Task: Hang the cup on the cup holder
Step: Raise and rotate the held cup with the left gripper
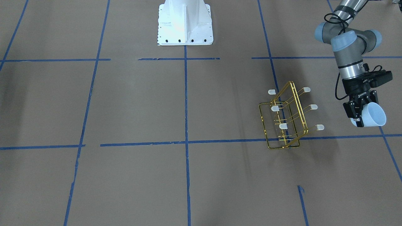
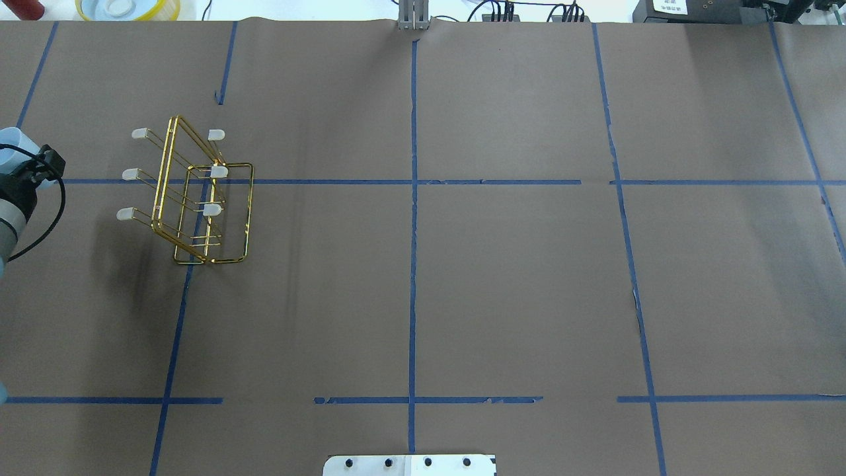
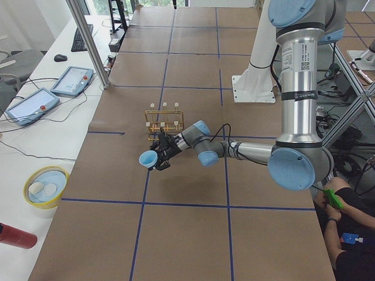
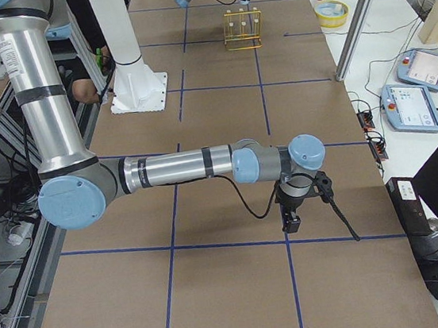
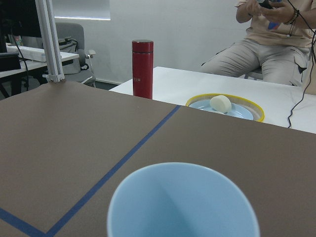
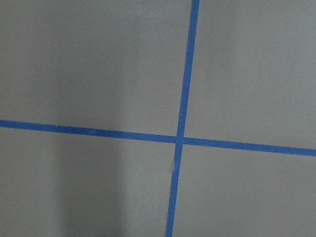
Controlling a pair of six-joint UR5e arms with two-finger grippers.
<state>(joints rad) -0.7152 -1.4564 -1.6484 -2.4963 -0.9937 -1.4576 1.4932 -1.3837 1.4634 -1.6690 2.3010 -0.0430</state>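
My left gripper [image 1: 359,115] is shut on the pale-blue cup [image 1: 373,114] and holds it tilted above the table, mouth turned away from the rack. The cup also shows in the exterior left view [image 3: 147,158] and fills the bottom of the left wrist view [image 5: 182,202]. The gold wire cup holder [image 1: 287,116] stands to the cup's left in the front-facing view, apart from it, with all its white-capped prongs bare. It also shows in the overhead view [image 2: 192,192]. My right gripper [image 4: 291,221] hangs low over the table far from the rack; I cannot tell whether it is open or shut.
A yellow-rimmed bowl [image 5: 224,106] and a red bottle [image 5: 142,69] sit on the white side table beyond the table's left end, where a person [image 5: 271,44] sits. The robot's white base [image 1: 184,22] stands at mid-table. Blue tape lines [image 6: 185,98] cross the brown surface.
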